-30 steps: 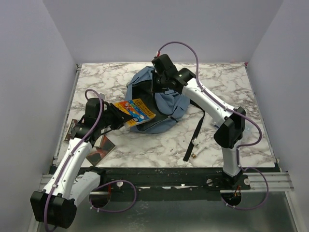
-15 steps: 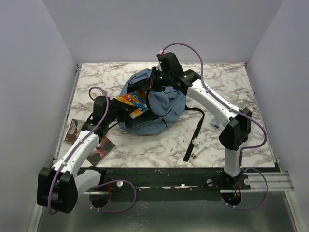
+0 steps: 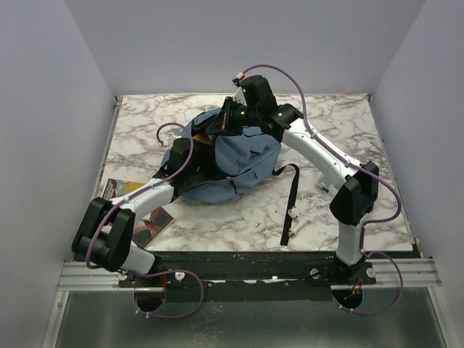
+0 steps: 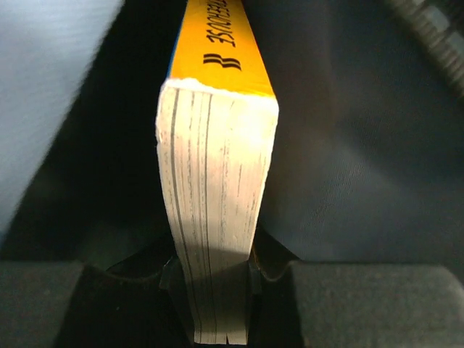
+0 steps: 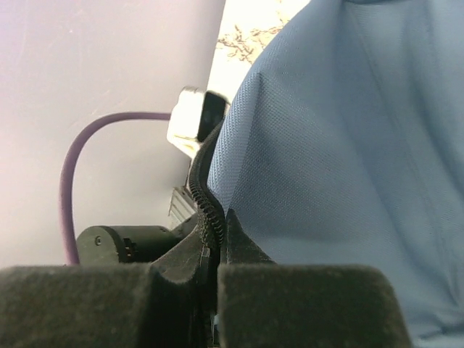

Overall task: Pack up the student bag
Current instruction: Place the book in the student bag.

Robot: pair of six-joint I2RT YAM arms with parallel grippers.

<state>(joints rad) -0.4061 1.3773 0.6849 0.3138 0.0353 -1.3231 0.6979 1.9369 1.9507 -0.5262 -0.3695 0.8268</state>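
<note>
Top external view shows the student bag (image 3: pixel 243 163) lying on the marble surface (image 3: pixel 341 123) toward its far side, and the left pincer (image 4: pixel 214 275) now reaches into the bag's mouth. A second ago the book (image 4: pixel 217 167) was still outside beside the bag; it has since been carried in. Left wrist view shows that pincer clamped narrowly on the book's page edge, dark lining around it. Opposite, the right pincer (image 5: pixel 216 250) is pinched tight on the zipper edge (image 5: pixel 206 196), holding the opening up. Letting go inside looks the likely next step.

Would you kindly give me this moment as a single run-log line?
left claw: shut on book, inside student bag | right claw: shut on zipper edge | book: not yet released
</note>
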